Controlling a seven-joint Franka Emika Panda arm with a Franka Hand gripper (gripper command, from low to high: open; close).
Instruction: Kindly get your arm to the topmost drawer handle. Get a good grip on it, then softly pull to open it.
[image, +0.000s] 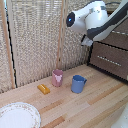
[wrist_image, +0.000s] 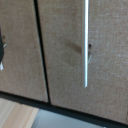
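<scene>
Handle (wrist_image: 86, 42): slim silvery bar, straight, far narrower than its front; seen close from my wrist. Drawer (image: 111, 60): flat brown fabric-textured front, at the exterior view's right, above the bench (image: 95, 107). My arm (image: 92, 20): glossy white, hanging beside the drawers. Pincer: I cannot tell how open it is.

Exterior view: set above the wooden counter (image: 75, 102), looking down and across it toward the woven screen (image: 35, 35) along its back edge; my arm (image: 95, 20) enters at the exterior view's right, before the drawers (image: 112, 57). Wrist view: rides on my arm, close to a brown panel front (wrist_image: 65, 50) with a silver bar handle (wrist_image: 85, 42). Shared region: uncertain.
</scene>
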